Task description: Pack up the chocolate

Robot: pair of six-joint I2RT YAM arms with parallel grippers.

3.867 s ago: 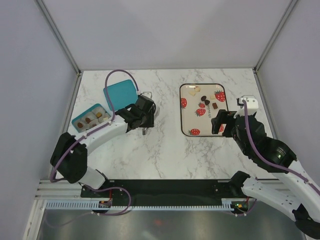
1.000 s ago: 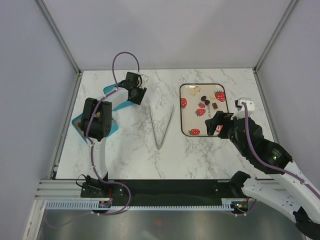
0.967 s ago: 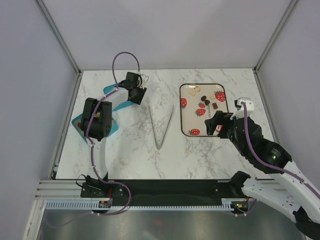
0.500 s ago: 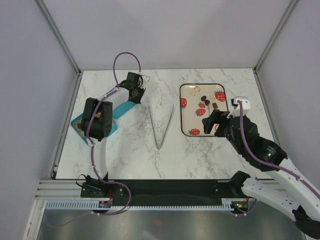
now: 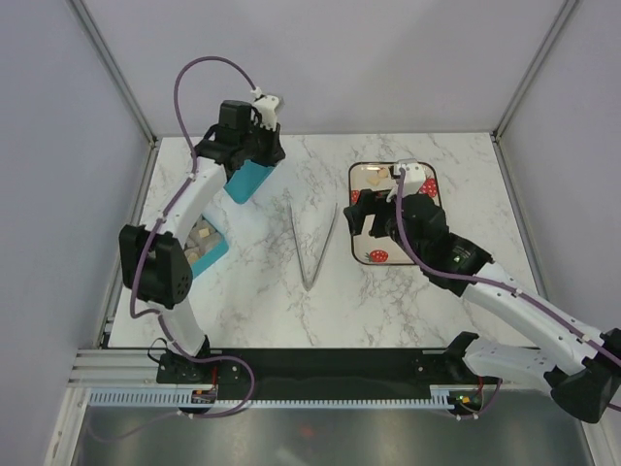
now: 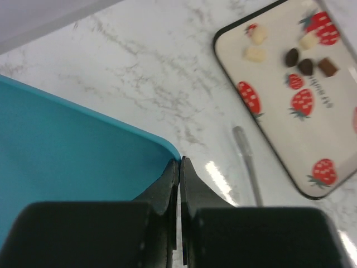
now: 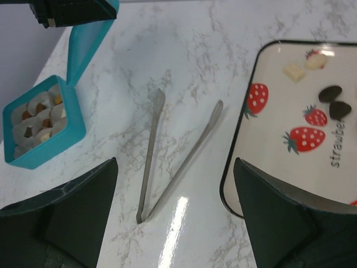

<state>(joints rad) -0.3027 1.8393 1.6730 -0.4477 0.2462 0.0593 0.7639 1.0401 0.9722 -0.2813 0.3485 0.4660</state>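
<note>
Chocolate pieces, cream (image 6: 254,53) and dark (image 6: 305,66), lie on the strawberry-print tray (image 6: 279,111); they also show in the right wrist view (image 7: 332,92). More chocolates (image 7: 39,114) sit in paper cups inside the open teal box (image 5: 204,245). My left gripper (image 5: 254,155) is shut on the corner of the teal lid (image 6: 67,151) and holds it raised on edge above the table, behind the box. My right gripper (image 5: 361,221) is open and empty, hovering between the tray and the tongs.
Long silver tongs (image 5: 312,243) lie in a V on the marble between box and tray, also in the right wrist view (image 7: 178,153). The right arm covers much of the tray (image 5: 367,175) in the top view. Walls close the table's left, back and right sides.
My left arm has swung up and back, lifting the teal lid off the table behind the open box. My right arm has moved left over the tray, toward the tongs.
</note>
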